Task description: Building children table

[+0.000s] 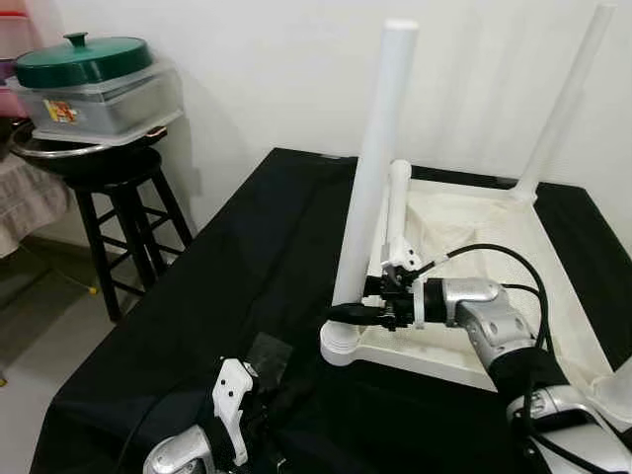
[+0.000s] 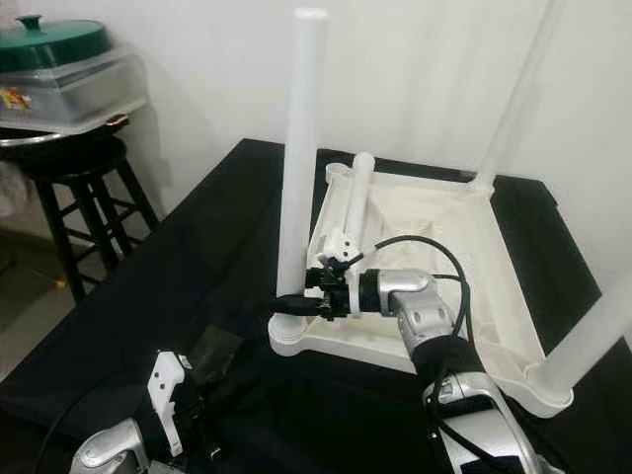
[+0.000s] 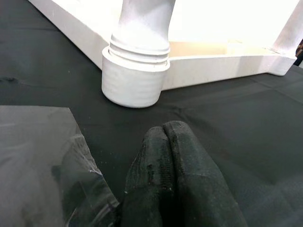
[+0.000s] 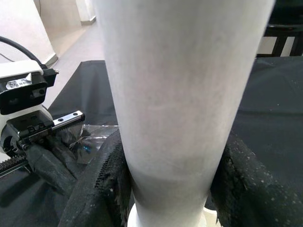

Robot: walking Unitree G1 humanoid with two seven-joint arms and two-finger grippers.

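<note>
A white plastic tabletop lies upside down on the black cloth. A white leg stands upright in its near left corner socket. My right gripper is shut on this leg just above the socket, one black finger on each side. A second leg stands in the far corner, a third at the near right. A loose leg lies inside the tabletop. My left gripper rests low on the cloth in front of the socket, fingers pressed together on nothing.
A clear plastic bag lies on the cloth beside my left gripper. A black stool at the left carries a clear container with a green lid. A white wall stands behind the table.
</note>
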